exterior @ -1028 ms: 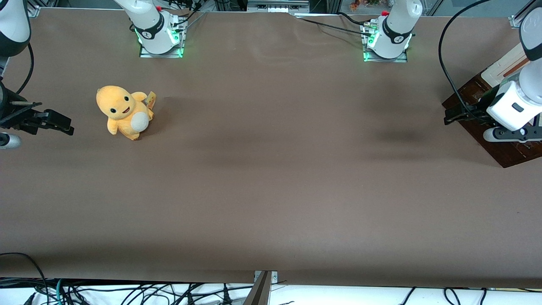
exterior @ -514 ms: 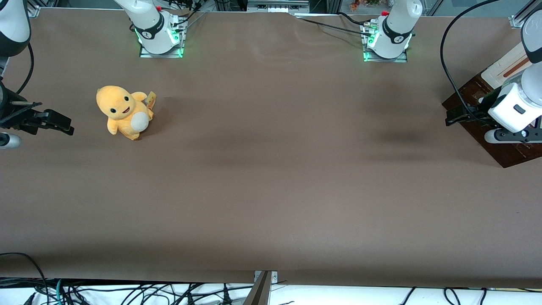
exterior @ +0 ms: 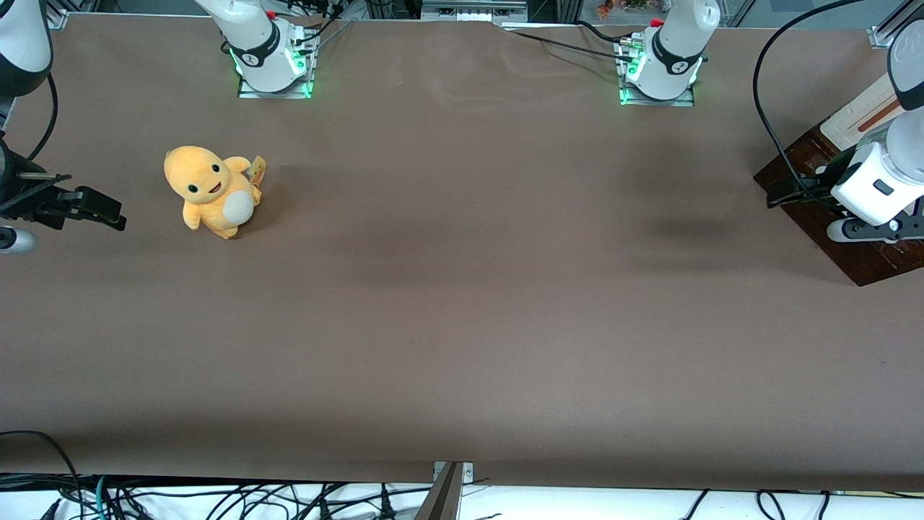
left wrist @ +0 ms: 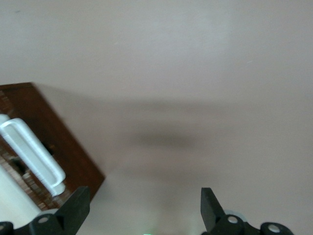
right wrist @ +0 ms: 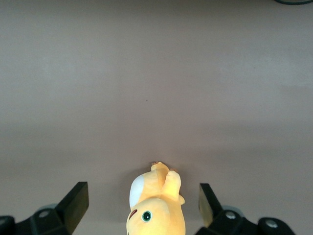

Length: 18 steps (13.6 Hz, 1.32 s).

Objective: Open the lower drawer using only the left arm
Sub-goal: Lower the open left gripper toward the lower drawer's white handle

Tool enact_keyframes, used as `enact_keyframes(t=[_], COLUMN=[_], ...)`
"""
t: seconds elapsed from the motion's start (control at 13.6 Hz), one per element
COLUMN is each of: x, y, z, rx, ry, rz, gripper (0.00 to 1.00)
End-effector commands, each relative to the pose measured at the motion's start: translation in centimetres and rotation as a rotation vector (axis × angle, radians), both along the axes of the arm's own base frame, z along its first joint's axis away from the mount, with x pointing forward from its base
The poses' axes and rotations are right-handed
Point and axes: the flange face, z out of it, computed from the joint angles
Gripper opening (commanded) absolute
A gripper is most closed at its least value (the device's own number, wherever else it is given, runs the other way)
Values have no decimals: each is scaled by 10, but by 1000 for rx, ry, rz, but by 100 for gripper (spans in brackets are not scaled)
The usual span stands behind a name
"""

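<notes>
The left arm [exterior: 877,184] reaches in at the working arm's end of the table. Its black gripper [exterior: 774,195] hangs over the corner of the small dark brown cabinet [exterior: 870,263]. In the left wrist view the gripper [left wrist: 144,210] is open, with only bare table between the fingers [left wrist: 73,208]. The lower drawer's dark brown front [left wrist: 54,127] carries a white bar handle [left wrist: 32,154], which lies off to one side of the fingers and is not touched. The cream top part [exterior: 859,112] shows farther from the camera. The arm hides the handle in the front view.
A yellow plush toy [exterior: 211,191] sits toward the parked arm's end of the table. Two arm bases with green lights [exterior: 271,65] [exterior: 660,68] stand at the table's back edge. A loose black cable [exterior: 758,94] loops above the cabinet.
The left arm's gripper has crept a little farther over the cabinet's corner, toward the working arm's end. Nothing else has moved.
</notes>
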Motion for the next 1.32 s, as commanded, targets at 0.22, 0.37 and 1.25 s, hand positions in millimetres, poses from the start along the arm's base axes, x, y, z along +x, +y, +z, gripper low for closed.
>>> enact_keyframes(t=[0.22, 0.37, 1.25], x=[3, 14, 16], y=[9, 17, 87], z=[-27, -73, -266], rx=[310, 418, 1003], ry=[123, 200, 336], rz=[110, 150, 475], gripper=[100, 100, 100])
